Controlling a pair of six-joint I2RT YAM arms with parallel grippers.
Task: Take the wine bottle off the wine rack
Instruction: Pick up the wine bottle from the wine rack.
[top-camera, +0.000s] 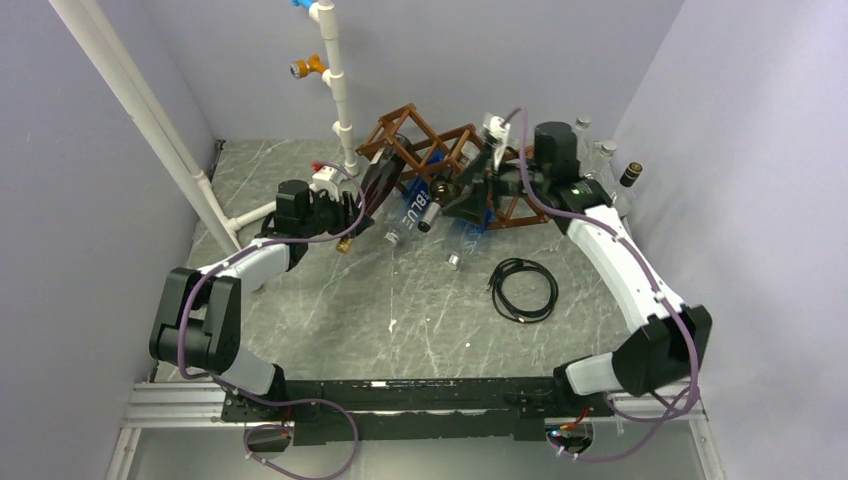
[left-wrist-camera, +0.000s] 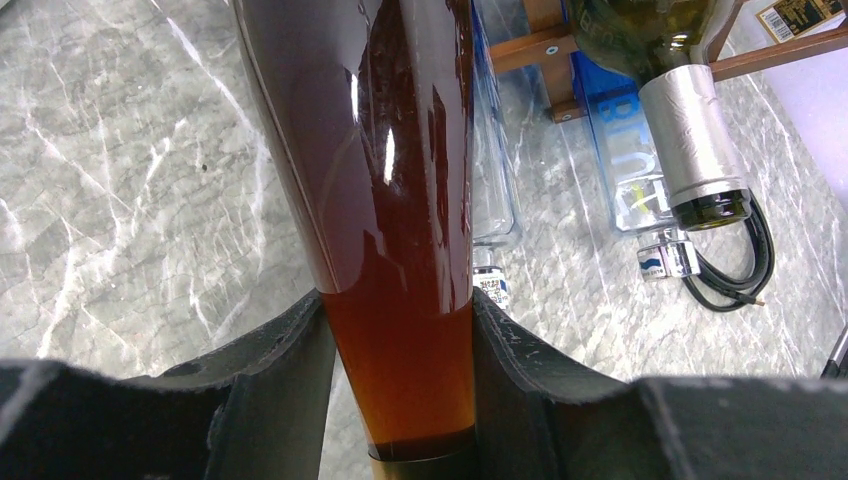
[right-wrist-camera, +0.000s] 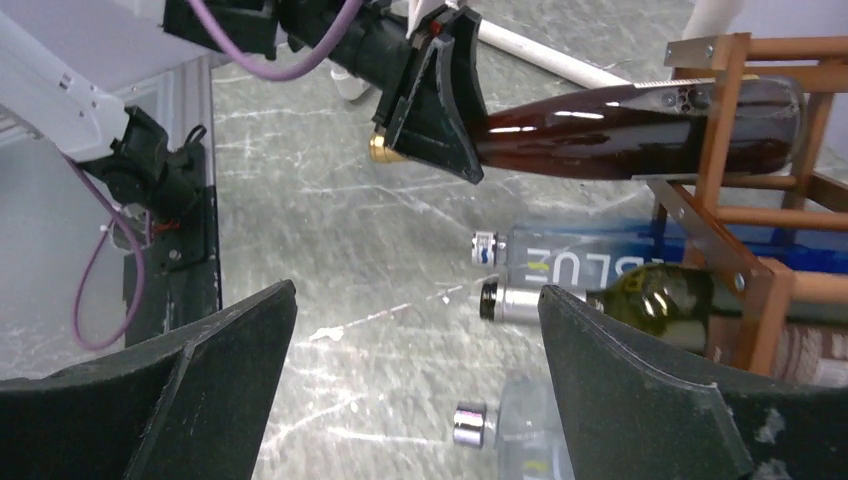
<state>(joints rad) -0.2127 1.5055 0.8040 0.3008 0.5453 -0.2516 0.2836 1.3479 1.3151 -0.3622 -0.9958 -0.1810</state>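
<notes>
Amber-brown glass, glossy and smooth, makes up the wine bottle (left-wrist-camera: 400, 180), a long dark body tapering to a slim neck that ends in a gold cap (right-wrist-camera: 380, 148). It lies almost level, its thick end resting inside a cell at the left end of the wine rack (top-camera: 440, 140), its neck jutting out of the rack's front over the bench (top-camera: 400, 310).

I judge it stiff, fairly heavy, slippery and breakable. The neck just behind the cap is the natural place to hold, narrow enough for the pads to bite. A hold there leaves the weighty body far out, so it would likely sag once free of the wood. Drawing it straight along its own length should keep it from catching the bars.

The left claw (left-wrist-camera: 400, 320) is clamped on that neck, one pad on each side, glass touching both. The right claw (right-wrist-camera: 417, 295) stands wide apart and holds nothing, hovering just in front of the rack.

Below the wine bottle, also in the rack, lie a clear bottle (right-wrist-camera: 590, 262) with blue lettering and a green bottle (right-wrist-camera: 650, 295) with a silver-wrapped neck. A coiled black cable (top-camera: 523, 288) lies on the bench near the rack's front.
</notes>
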